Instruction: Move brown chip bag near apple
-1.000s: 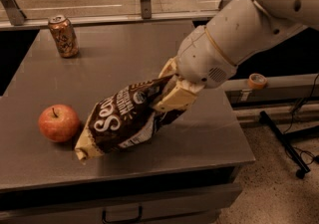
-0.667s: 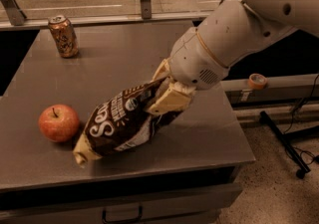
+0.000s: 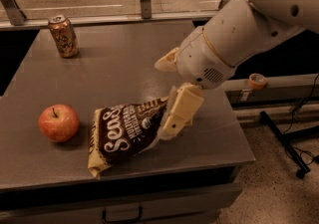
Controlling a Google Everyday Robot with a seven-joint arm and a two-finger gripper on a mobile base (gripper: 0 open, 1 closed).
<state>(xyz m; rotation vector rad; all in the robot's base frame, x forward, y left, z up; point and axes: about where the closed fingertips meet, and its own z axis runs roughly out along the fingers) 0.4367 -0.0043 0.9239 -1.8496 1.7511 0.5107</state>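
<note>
The gripper stands spread apart. The brown chip bag lies at its eight o'clock, touching the lower finger. The apple sits at the bag's nine.

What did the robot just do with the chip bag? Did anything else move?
The gripper, at the right end of the brown chip bag, opened and seems to have let go of the end it had held up. The bag sank and now lies flatter on the table, beside the apple, not touching it. The apple and the soda can stayed put.
</note>
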